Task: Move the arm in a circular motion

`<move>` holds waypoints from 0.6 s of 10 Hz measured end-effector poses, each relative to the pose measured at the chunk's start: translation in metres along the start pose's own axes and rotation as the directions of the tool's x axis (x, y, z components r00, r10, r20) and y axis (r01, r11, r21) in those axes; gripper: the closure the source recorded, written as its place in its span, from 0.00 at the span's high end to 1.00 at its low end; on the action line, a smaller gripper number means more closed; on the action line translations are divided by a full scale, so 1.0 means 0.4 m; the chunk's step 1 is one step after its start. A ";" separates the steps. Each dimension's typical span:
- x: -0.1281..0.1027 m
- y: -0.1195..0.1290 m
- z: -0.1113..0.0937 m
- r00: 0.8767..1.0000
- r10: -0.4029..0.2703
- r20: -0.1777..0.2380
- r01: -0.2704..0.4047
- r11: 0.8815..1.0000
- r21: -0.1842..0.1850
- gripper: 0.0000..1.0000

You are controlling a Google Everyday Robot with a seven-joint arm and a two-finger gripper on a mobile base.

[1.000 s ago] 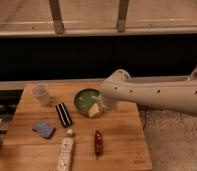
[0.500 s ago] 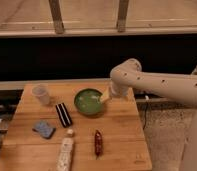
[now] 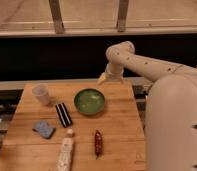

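Hovering over the table's (image 3: pixel 123 131) back edge, at 1 o'clock from the green bowl (image 3: pixel 89 101), the gripper (image 3: pixel 108 76) hangs off the arm (image 3: pixel 152 66), which runs off toward 4 o'clock. Open or closed: open. It sits above everything, probably because circling only needs free air. The bowl looks empty. The cup (image 3: pixel 41 93) is at the bowl's 9 o'clock, contents not visible.

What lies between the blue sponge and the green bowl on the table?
A black oblong object, in the camera view. The gripper hangs near the table's far edge.
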 end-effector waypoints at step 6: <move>0.076 0.129 0.026 0.977 -0.204 -0.064 0.202 0.979 -0.030 0.80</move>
